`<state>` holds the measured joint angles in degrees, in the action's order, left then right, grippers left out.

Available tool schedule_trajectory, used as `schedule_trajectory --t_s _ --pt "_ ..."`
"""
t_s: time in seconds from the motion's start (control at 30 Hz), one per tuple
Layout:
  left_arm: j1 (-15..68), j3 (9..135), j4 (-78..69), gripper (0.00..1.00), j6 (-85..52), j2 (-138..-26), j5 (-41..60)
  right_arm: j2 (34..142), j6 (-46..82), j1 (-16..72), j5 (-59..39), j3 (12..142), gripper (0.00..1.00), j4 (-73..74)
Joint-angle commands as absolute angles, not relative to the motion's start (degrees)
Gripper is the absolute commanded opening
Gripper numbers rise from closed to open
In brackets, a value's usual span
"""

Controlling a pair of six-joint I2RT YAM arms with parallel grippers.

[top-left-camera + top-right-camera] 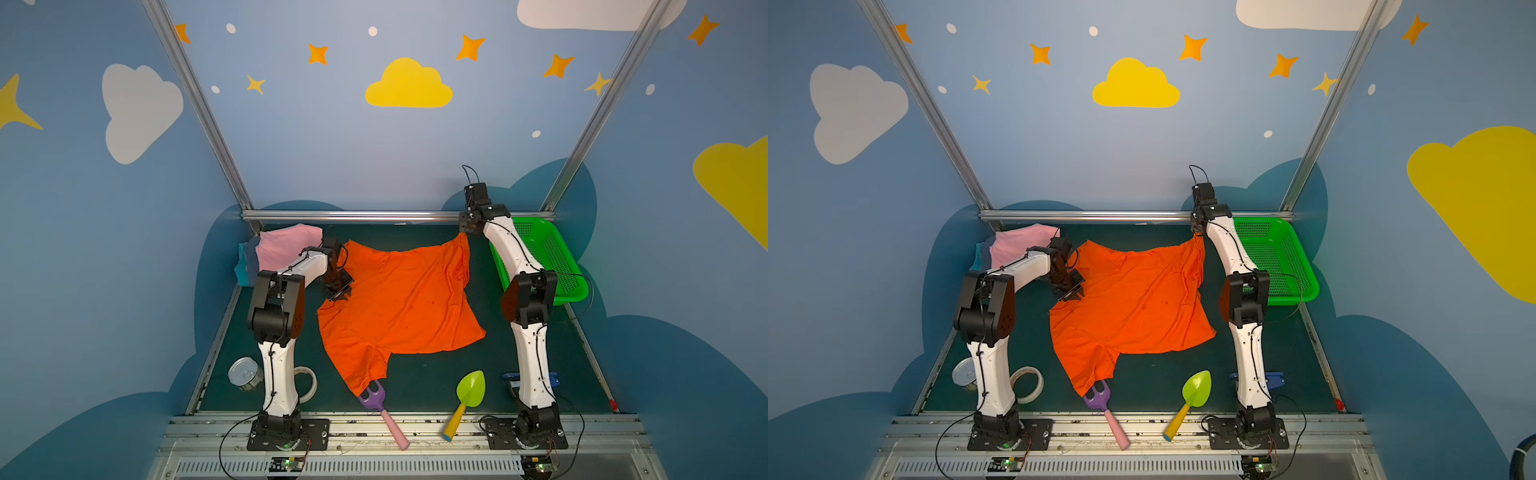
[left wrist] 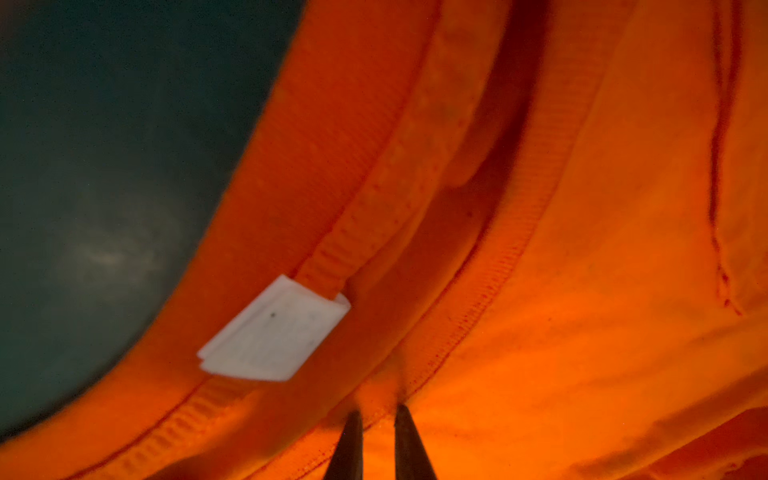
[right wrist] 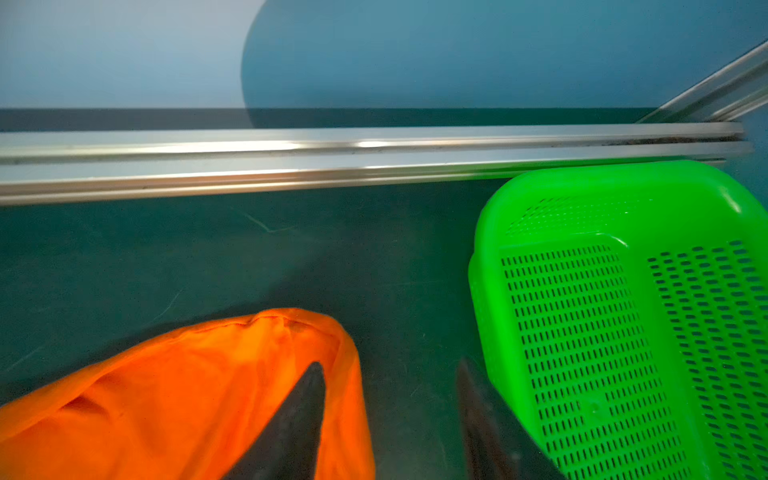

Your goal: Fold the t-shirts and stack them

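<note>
Nearby, just beside the left gripper (image 2: 378, 409), a white tag (image 2: 274, 332) sewn into a seam of the orange t-shirt (image 1: 399, 299) carried print too blurred to read. That gripper was closed on the shirt's cloth. The right gripper (image 3: 390, 363) stood open, a shirt corner by one finger, the green basket (image 3: 582, 332) just beside the other.

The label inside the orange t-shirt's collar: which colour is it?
White: the label on the orange t-shirt shows best in the left wrist view.
</note>
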<state>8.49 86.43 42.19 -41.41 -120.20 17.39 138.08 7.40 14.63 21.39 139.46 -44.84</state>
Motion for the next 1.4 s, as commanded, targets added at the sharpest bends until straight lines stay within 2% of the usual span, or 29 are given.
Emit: schedule_trajectory --t_s 0.0,0.13,0.33,0.4,0.6,0.73,0.9,0.97,1.1,1.23,1.37 --pt "7.59 84.2 43.42 0.17 -41.92 -121.74 12.51 133.66 7.0 16.34 22.07 136.79 0.58 -44.03" --pt "8.12 84.13 43.68 0.17 -41.97 -121.24 12.49 124.26 9.18 17.89 18.71 123.85 0.5 -46.9" --pt "8.61 82.08 43.42 0.17 -42.43 -119.35 12.53 109.05 19.36 20.05 12.46 99.54 0.25 -51.06" --pt "8.61 81.03 43.24 0.17 -42.31 -118.67 12.5 105.02 22.24 20.05 9.67 92.52 0.23 -51.96" --pt "8.56 77.98 43.06 0.16 -42.19 -117.3 12.48 99.08 24.25 20.04 5.0 77.29 0.29 -50.28" --pt "8.45 76.17 43.23 0.16 -41.98 -115.96 10.19 98.74 24.43 20.04 2.47 72.57 0.33 -48.25" --pt "8.09 74.54 43.49 0.16 -41.79 -115.27 9.94 100.48 25.46 19.82 0.54 68.87 0.49 -45.44" --pt "8.1 74.36 43.67 0.16 -41.73 -115.28 9.82 101.52 26.2 19.78 0.11 67.76 0.53 -44.49" --pt "8.09 74.68 44.2 0.16 -41.58 -115.31 9.67 103.04 27.13 19.51 -1.63 65.82 0.52 -42.36" --pt "8.09 75.45 44.64 0.16 -41.37 -115.6 9.58 103.6 27.5 19.16 -4.01 65.22 0.44 -41.49" --pt "8.15 75.59 44.52 0.16 -41.39 -115.89 9.84 101.5 27.84 18.9 -0.71 64.97 0.49 -42.58"
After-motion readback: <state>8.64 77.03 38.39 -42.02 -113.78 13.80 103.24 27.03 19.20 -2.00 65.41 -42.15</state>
